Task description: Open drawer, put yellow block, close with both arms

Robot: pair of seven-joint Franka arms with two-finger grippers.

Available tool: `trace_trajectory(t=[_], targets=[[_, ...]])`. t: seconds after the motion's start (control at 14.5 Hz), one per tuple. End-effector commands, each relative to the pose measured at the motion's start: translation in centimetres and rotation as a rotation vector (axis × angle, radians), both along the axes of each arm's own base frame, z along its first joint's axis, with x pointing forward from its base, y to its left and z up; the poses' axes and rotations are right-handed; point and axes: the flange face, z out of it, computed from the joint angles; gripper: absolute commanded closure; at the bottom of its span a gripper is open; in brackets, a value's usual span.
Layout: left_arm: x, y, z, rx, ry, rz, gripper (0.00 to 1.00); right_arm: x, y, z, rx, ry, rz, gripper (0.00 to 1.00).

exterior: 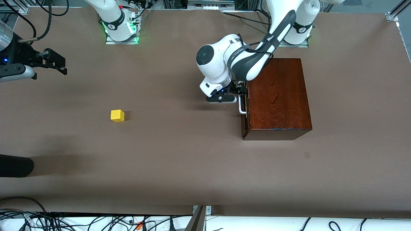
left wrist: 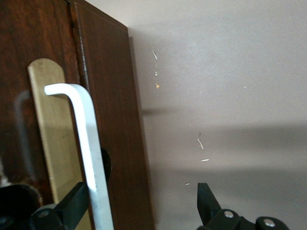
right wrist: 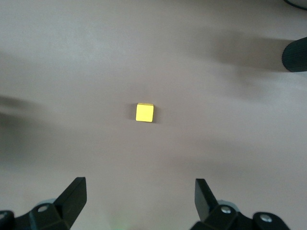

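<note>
The dark reddish-brown wooden box (exterior: 279, 96) stands toward the left arm's end of the table. Its drawer front (exterior: 245, 122) sits against the box and looks shut. My left gripper (exterior: 243, 92) is open at the white bar handle (exterior: 241, 107). In the left wrist view the handle (left wrist: 88, 139) lies between the fingers, close to one fingertip (left wrist: 74, 201), and the gripper (left wrist: 141, 203) is not closed on it. The yellow block (exterior: 117, 115) lies on the table toward the right arm's end. My right gripper (exterior: 62, 65) hangs open and empty, with the block (right wrist: 145, 112) ahead of its fingers (right wrist: 139, 196).
A black rounded object (exterior: 16, 165) juts in over the table edge at the right arm's end, nearer the front camera than the block; it also shows in the right wrist view (right wrist: 295, 55). Cables run along the table's edges.
</note>
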Motion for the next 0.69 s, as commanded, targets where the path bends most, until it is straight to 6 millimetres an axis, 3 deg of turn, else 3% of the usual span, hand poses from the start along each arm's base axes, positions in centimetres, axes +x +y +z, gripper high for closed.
trace_trajectory(t=[0.0, 0.14, 0.62], targets=[[0.5, -0.2, -0.7, 0.007, -0.023, -0.002, 0.00, 0.8, -0.1, 0.4, 0.029, -0.041, 0.007, 0.00], [0.6, -0.1, -0.8, 0.010, -0.022, -0.001, 0.00, 2.1, 0.3, -0.4, 0.023, -0.072, 0.014, 0.00], [0.5, -0.6, -1.1, 0.005, -0.057, -0.003, 0.00, 2.9, 0.2, -1.6, 0.015, -0.065, -0.001, 0.00]])
